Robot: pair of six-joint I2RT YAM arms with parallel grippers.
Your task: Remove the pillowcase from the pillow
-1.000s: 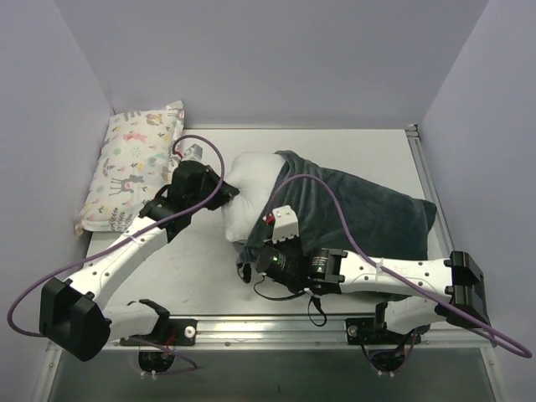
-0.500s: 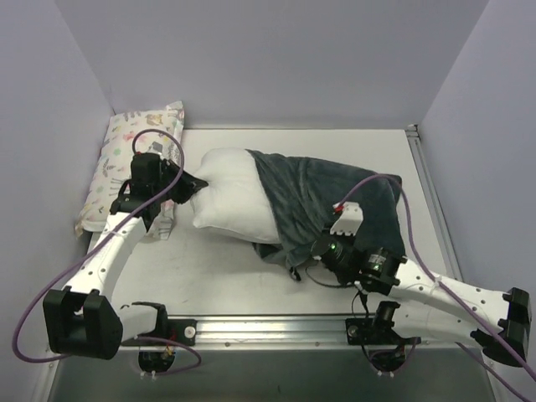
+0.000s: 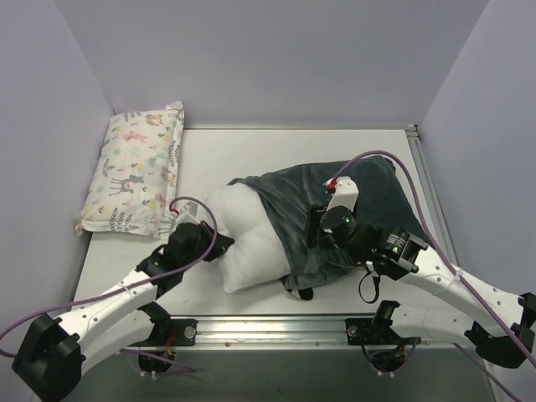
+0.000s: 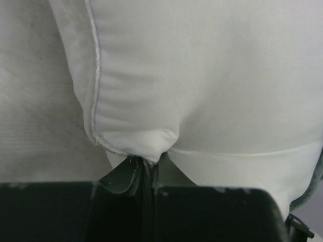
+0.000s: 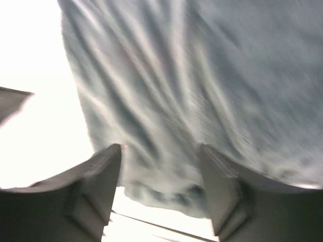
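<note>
The white pillow (image 3: 249, 239) lies mid-table, its near-left half bare, its far-right half still inside the dark grey-green pillowcase (image 3: 356, 188). My left gripper (image 3: 223, 244) is shut on the middle of the pillow's left end; in the left wrist view the pinched end edge of the pillow (image 4: 202, 75) sits in the left gripper (image 4: 147, 165). My right gripper (image 3: 315, 228) hovers over the pillowcase near its open hem. In the blurred right wrist view the right gripper (image 5: 160, 166) is open, with wrinkled pillowcase (image 5: 202, 75) plush behind its fingers (image 5: 108, 171) and nothing held.
A pastel animal-print pillow (image 3: 134, 167) lies at the far left against the wall. A metal rail (image 3: 276, 322) runs along the table's near edge. Walls close in the left, back and right sides. Purple cables loop off both arms.
The left gripper has dragged the pillow's left end from the far left toward the near edge. The right gripper has opened, let go of the pillowcase hem and moved farther in over the fabric.
</note>
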